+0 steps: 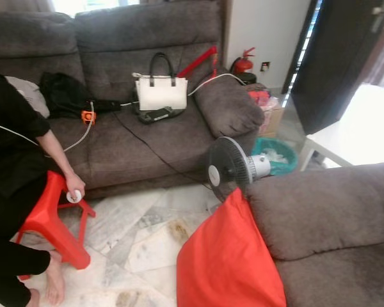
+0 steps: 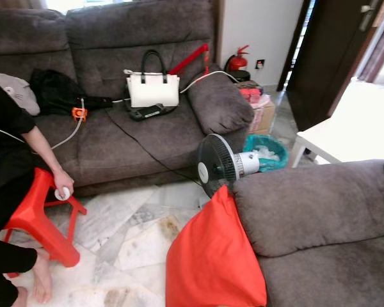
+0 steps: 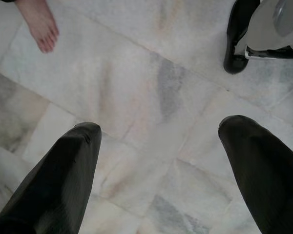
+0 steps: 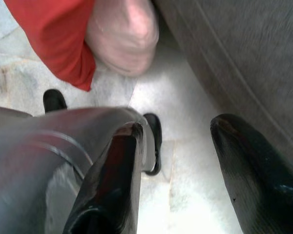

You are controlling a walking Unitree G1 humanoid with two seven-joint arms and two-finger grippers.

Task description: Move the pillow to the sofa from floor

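Against the near sofa's (image 1: 326, 211) front edge, the red pillow (image 1: 227, 259) stands on the marble floor (image 1: 134, 233), leaning on the armrest just in front of a small fan (image 1: 229, 167). Left gripper (image 3: 158, 146) hangs over bare floor, fingers spread wide. Right gripper (image 4: 173, 161) hangs beside the sofa base, fingers likewise apart, holding nothing.

Floor (image 1: 134, 230): open marble strip between red stool (image 1: 51, 220) and pillow (image 1: 227, 256).
Near sofa (image 1: 333, 224): armrest top bare; pillow leans against its side.
Fan (image 1: 230, 167): stands just behind pillow, touching armrest corner, blocking that gap.
Far sofa (image 1: 147, 128): seat holds white bag (image 1: 160, 93), black cable (image 1: 153, 150), dark bundle (image 1: 64, 93).
Person (image 1: 13, 160): seated on stool, bare foot (image 3: 39, 24) on floor at left.
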